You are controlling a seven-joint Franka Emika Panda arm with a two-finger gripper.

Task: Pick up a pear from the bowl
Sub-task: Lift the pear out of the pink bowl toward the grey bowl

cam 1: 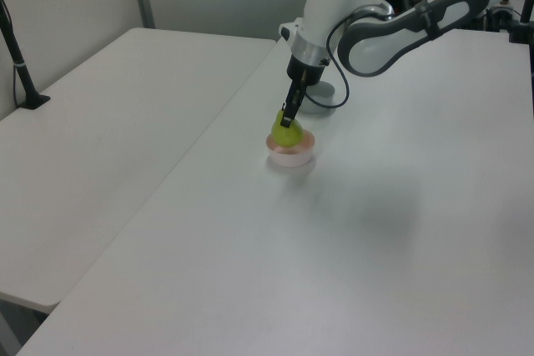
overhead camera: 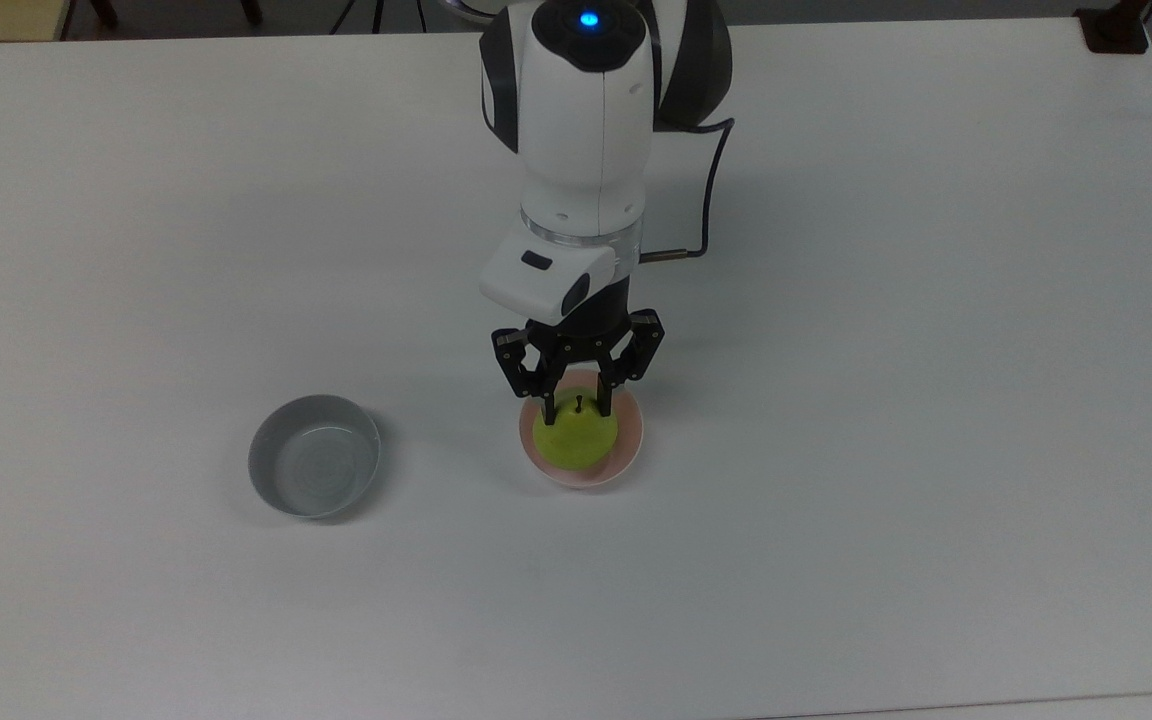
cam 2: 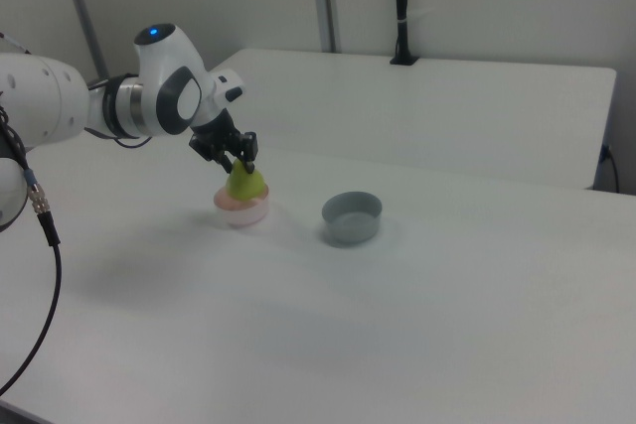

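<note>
We have our tool [overhead camera: 576,405] pinched on the top of the pear [overhead camera: 575,437] — a finger on each side of its stem. The pear hangs right under the tool, and in the left view it looks raised, its bottom about level with the rim of the pink bowl [overhead camera: 629,446]. So the grab looks done — what is left is lifting it clear. The grey bowl [overhead camera: 314,469] sits on the desk [overhead camera: 936,350], well off to the top view's left of the tool.

We reach down from our raised arm [overhead camera: 586,120], gripper [overhead camera: 576,405] pointing straight down, fingers about half open on the pear.
</note>
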